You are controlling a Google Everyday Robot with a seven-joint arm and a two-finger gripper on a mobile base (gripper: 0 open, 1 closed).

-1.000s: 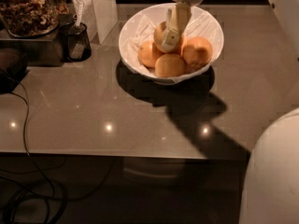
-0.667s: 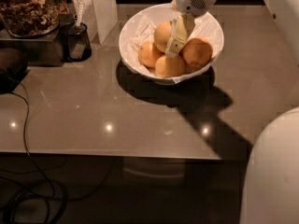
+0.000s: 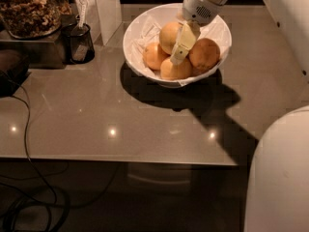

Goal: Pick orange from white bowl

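The orange (image 3: pixel 169 35), paler and more golden than its neighbours, sits at the top of the pile in the white bowl (image 3: pixel 129 36), toward the back and higher than the rest. The gripper (image 3: pixel 179 45) is open around it. One pale yellowish finger (image 3: pixel 183 38) lies flat against the fruit's right flank and slants down and to the left. Its tip reaches the fruit at the front of the pile. The other finger is hidden behind the orange.

Three deeper reddish-orange fruits lie below and around it. One is to the left (image 3: pixel 154 56), one at the front (image 3: pixel 176 71) and one to the right (image 3: pixel 204 53). All rest on the crumpled white paper lining (image 3: pixel 145 31).

The arm comes in from the top of the view, steeply angled. Its white wrist housing (image 3: pixel 202 7), with a small dotted grille, hangs just above the bowl's far rim and is tilted so the gripper points down and to the left into the bowl.

The bowl stands near the far edge of a glossy grey-brown table (image 3: pixel 96 110). Its dark shadow (image 3: pixel 203 98), joined with the arm's, spreads to the right and toward the front.

To the left, well apart from the bowl, stands a small dark mesh cup (image 3: pixel 79 43). Beyond it is a glass jar of brown nut-like pieces (image 3: pixel 28 8). A white upright block (image 3: pixel 106 7) rises between the cup and the bowl. Black cables (image 3: pixel 24 129) trail over the table's left side and coil on the floor below. The robot's white body (image 3: pixel 280 178) fills the lower right corner.
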